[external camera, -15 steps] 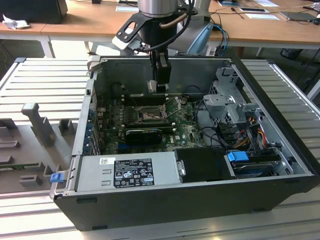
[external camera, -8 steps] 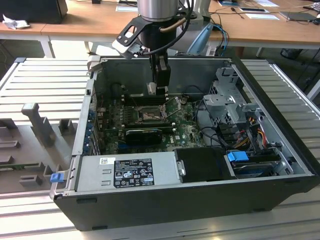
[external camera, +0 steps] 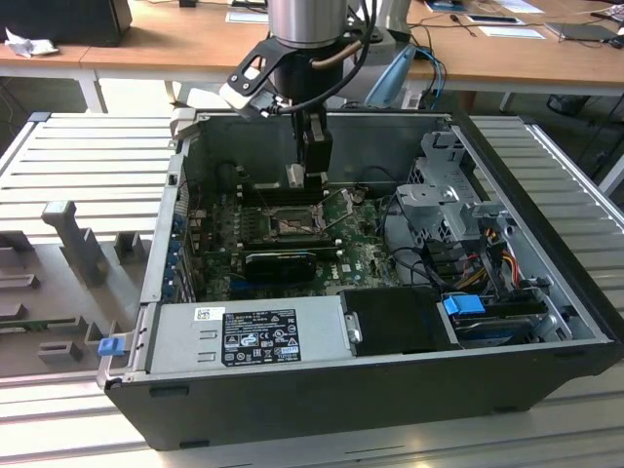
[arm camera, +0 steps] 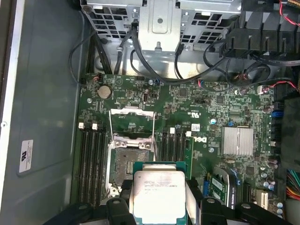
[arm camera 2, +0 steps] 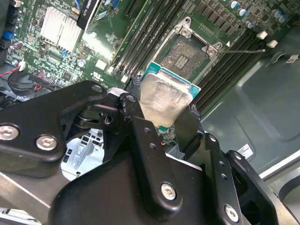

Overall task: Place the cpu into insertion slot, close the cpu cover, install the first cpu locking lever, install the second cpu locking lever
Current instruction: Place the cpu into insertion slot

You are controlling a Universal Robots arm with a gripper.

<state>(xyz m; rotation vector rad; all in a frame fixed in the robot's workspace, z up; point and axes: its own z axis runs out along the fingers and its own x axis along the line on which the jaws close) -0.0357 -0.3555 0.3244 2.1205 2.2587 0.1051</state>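
My gripper (external camera: pixel 304 178) hangs inside the open computer case, shut on the cpu (external camera: pixel 295 176), a pale silvery square chip on a green carrier. In both wrist views the cpu (arm camera 2: pixel 164 93) (arm camera: pixel 159 192) sits between the black fingers (arm camera 2: pixel 137 115), held above the motherboard and a little to one side of the insertion slot (arm camera 2: pixel 190 51) (arm camera: pixel 127 164). The slot (external camera: pixel 292 227) lies bare with its brownish pin field showing. The cpu cover (arm camera: pixel 131 111), a thin metal frame, stands swung open at the slot's far edge. A thin wire locking lever (arm camera 2: pixel 243 49) sticks out, unlatched.
Long black memory slots (arm camera: pixel 91 154) flank the socket on both sides. A finned silver heatsink (arm camera: pixel 238 140) sits on the board. A drive cage (external camera: pixel 439 195) with cables (external camera: pixel 497 249) stands at the exterior view's right, and the power supply (external camera: pixel 249 336) lines the case's near side.
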